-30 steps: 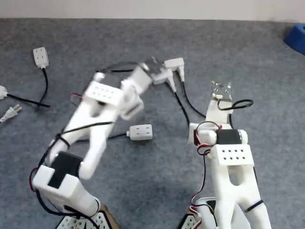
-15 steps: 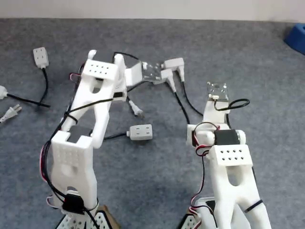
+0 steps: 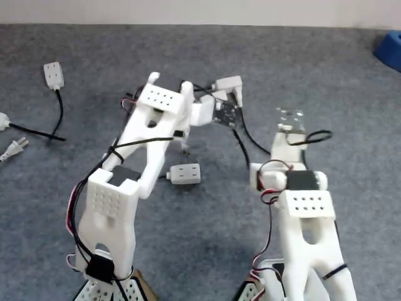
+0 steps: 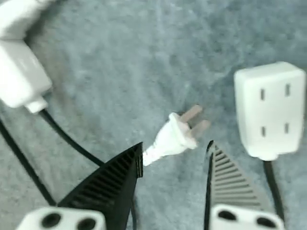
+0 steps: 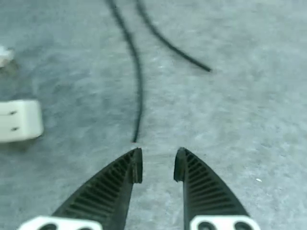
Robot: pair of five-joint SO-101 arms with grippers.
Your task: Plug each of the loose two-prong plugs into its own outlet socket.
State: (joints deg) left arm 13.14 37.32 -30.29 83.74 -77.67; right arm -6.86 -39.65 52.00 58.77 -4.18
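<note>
A loose white two-prong plug (image 4: 181, 134) lies on the grey carpet, prongs toward a white outlet socket (image 4: 269, 109) beside it. My left gripper (image 4: 175, 149) hangs open just over the plug's cable end, holding nothing. From above, that gripper (image 3: 220, 113) sits mid-table near white sockets (image 3: 229, 83), and the outlet block (image 3: 185, 174) lies beside the left arm. My right gripper (image 5: 158, 165) is slightly open over bare carpet and black cables (image 5: 136, 72); it (image 3: 290, 116) is to the right.
Another socket (image 3: 53, 74) with a black cord lies far left, with two loose plugs (image 3: 12, 149) near the left edge. A blue object (image 3: 388, 50) sits at the far right corner. A white adapter (image 4: 19, 76) lies near the left gripper.
The left arm has swung rightward and its gripper has come down beside the sockets at mid-table. The right arm has hardly moved.
</note>
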